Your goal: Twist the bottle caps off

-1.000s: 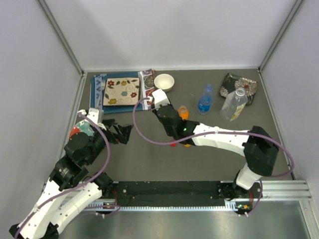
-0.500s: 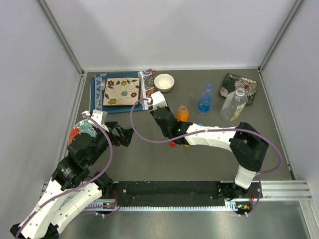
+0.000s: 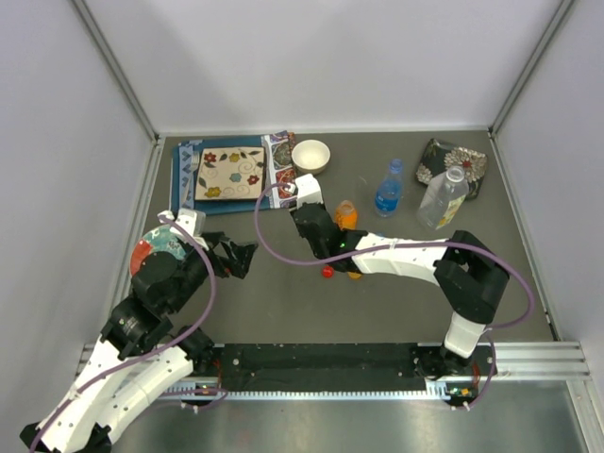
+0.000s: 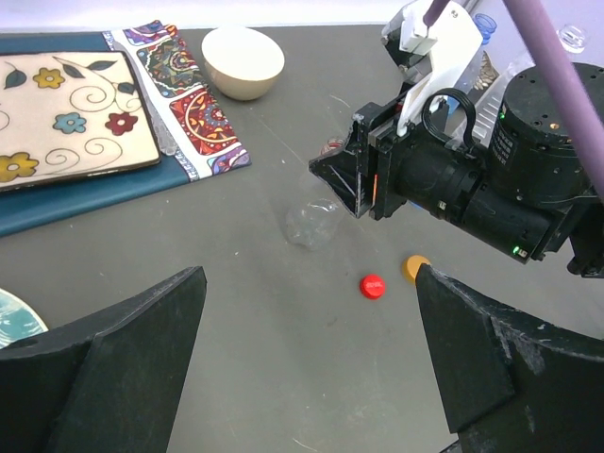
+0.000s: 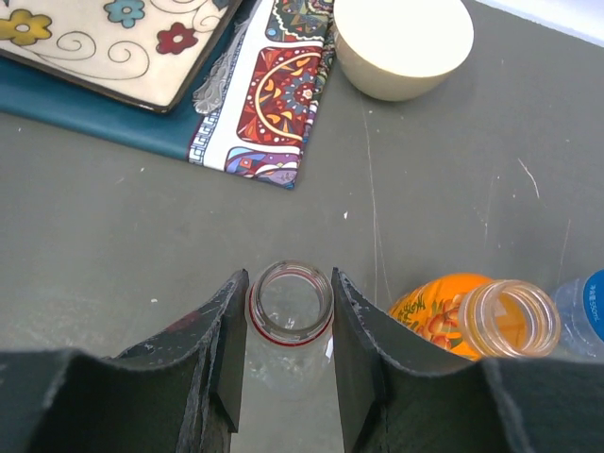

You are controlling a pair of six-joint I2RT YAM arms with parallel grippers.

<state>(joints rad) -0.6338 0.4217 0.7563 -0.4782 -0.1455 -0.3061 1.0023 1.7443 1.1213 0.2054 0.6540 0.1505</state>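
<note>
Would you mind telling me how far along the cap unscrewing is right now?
All four are done: the slim clear bottle and orange bottle are open, their red cap and orange cap lying loose nearby. The right gripper grips the slim bottle; the left gripper is open, empty. The blue bottle and wide clear bottle are both uncapped too.

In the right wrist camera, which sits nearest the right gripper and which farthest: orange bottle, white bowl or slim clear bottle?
1. The slim clear bottle, clamped between the fingers of the right gripper.
2. The orange bottle, close beside the fingers, on the view's right.
3. The white bowl, far ahead, at the view's top.
</note>
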